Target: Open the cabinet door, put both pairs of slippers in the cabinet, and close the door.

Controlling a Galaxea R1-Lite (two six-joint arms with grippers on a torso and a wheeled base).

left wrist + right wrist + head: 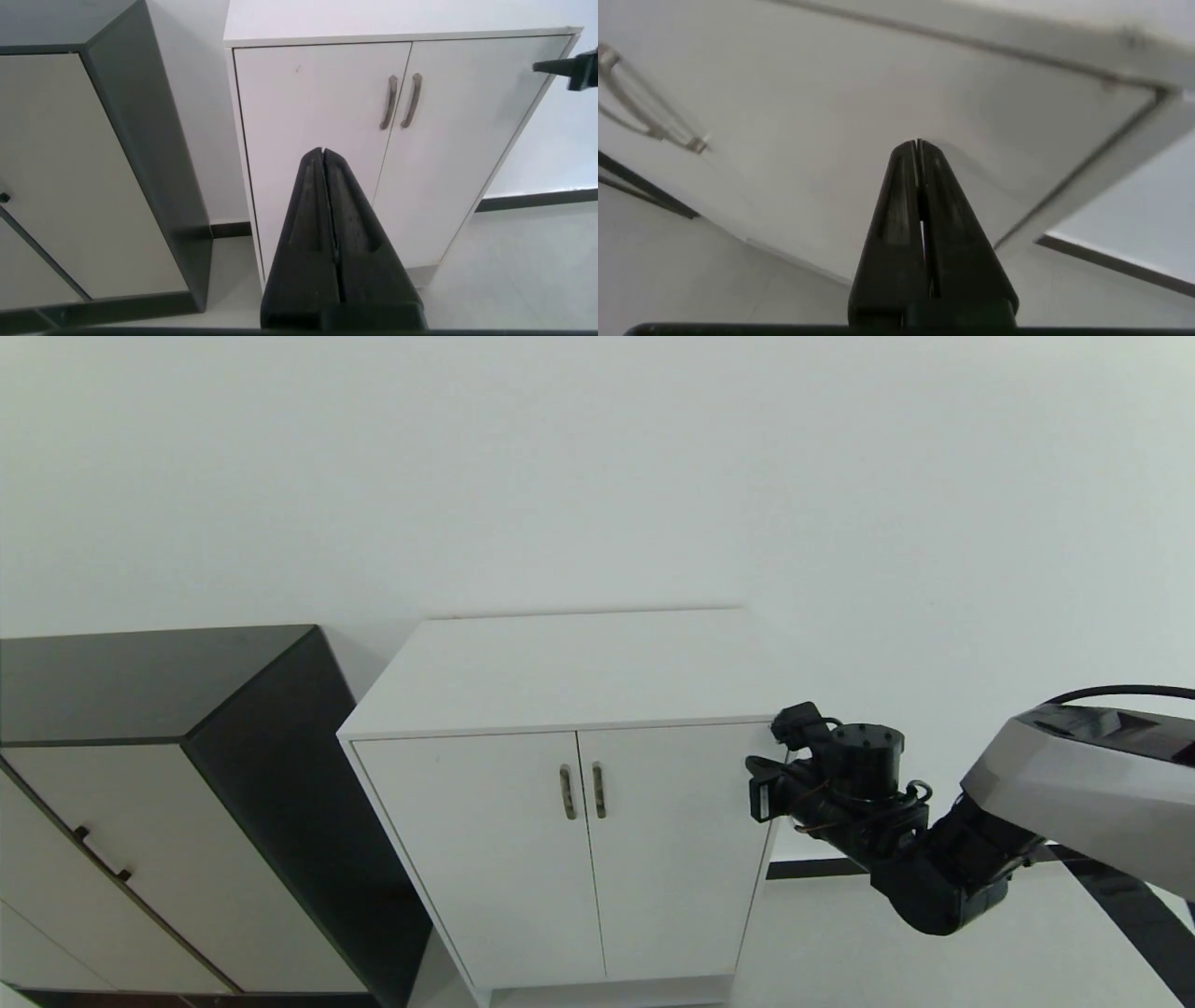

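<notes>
The white cabinet point(560, 672) stands against the wall with both doors shut; its two metal handles point(583, 791) meet at the centre seam. My right gripper point(758, 791) hovers at the upper right corner of the right door point(672, 859), shut with nothing in it. In the right wrist view its closed fingers point(918, 187) point at the right door point(878, 93), with one handle point(645, 103) off to the side. My left gripper point(323, 163) is shut and empty, held back from the left door point(318, 93). The handles point(400, 101) and my right gripper point(565, 69) show beyond it.
A dark cabinet point(140, 681) with pale fronts stands close to the left of the white cabinet, with a narrow gap between them. A plain wall point(597, 476) lies behind. There is open floor point(934, 943) to the right of the white cabinet.
</notes>
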